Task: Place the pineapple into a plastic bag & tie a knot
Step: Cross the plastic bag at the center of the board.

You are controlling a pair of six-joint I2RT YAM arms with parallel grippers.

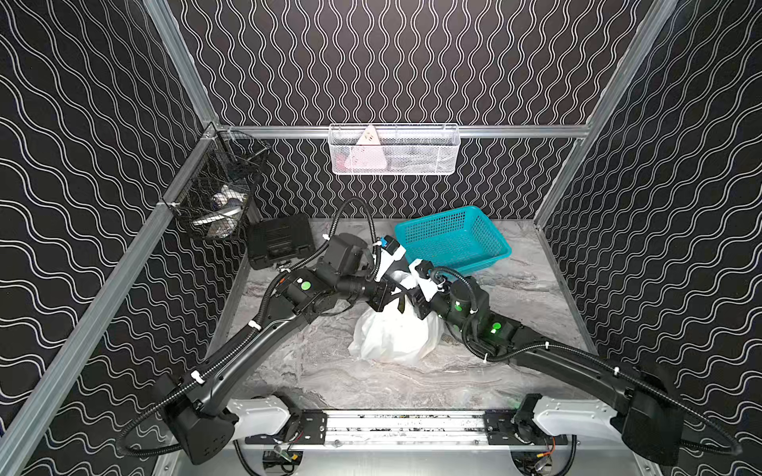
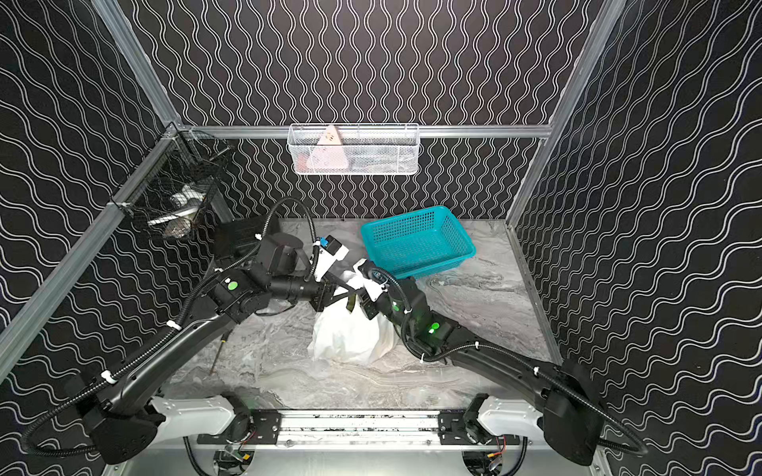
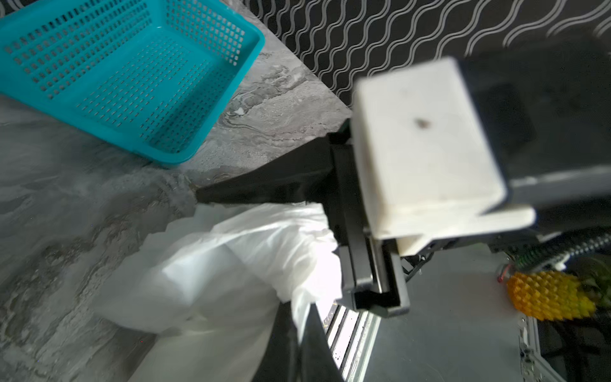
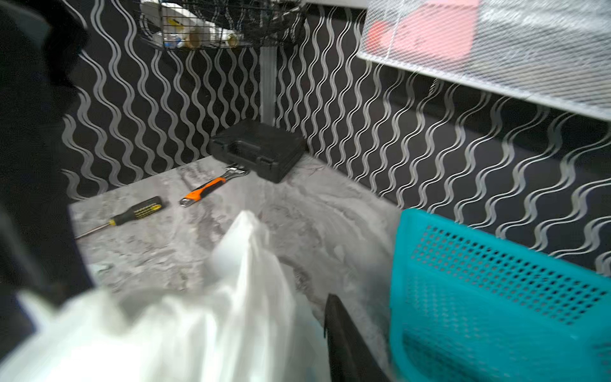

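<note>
Fingers atop upright plastic bag

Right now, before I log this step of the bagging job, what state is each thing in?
Bag: standing bunched, top pulled up, no knot visible.
Pineapple: outside the bag, seen only in the left wrist view.
Left end effector: shut on the bag's top.
Right end effector: at the bag's top, grip unclear.
Basket: upright, empty.
Case: closed.
</note>
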